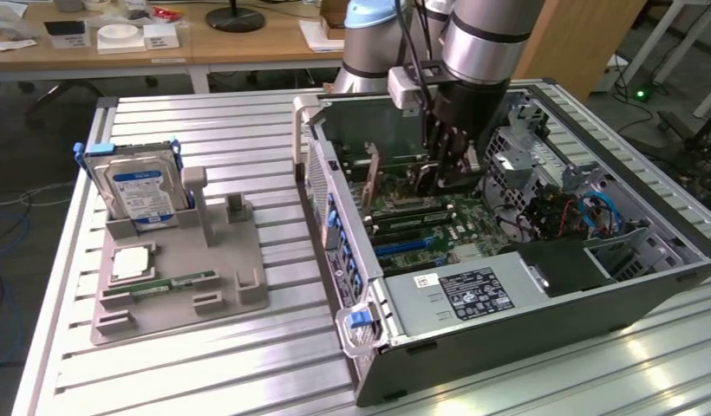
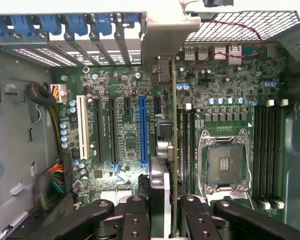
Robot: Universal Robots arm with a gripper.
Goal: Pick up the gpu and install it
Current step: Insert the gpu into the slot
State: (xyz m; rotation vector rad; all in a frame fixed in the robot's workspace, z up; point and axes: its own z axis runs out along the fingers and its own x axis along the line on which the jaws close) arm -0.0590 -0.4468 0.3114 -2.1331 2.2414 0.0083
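Note:
The gpu [image 2: 173, 125] appears edge-on in the wrist view as a thin green-edged card with a pale metal end bracket [image 2: 165, 37] at its far end. My gripper [image 2: 171, 202] is shut on it, with a black finger [image 2: 155, 197] on each side. The card hangs above the motherboard [image 2: 125, 145], between the blue slot [image 2: 143, 130] and the processor socket [image 2: 225, 160]. In the exterior view my gripper [image 1: 440, 178] reaches down into the open computer case [image 1: 332, 199], and the held gpu [image 1: 423, 179] sits just over the board.
A grey parts holder [image 1: 234, 295] stands at the exterior view's left with a silver hard drive [image 1: 141, 191], a small chip [image 1: 133, 260] and a green memory stick [image 1: 171, 284]. The case holds a power supply [image 1: 459, 295], cables [image 1: 587, 212] and drive cages.

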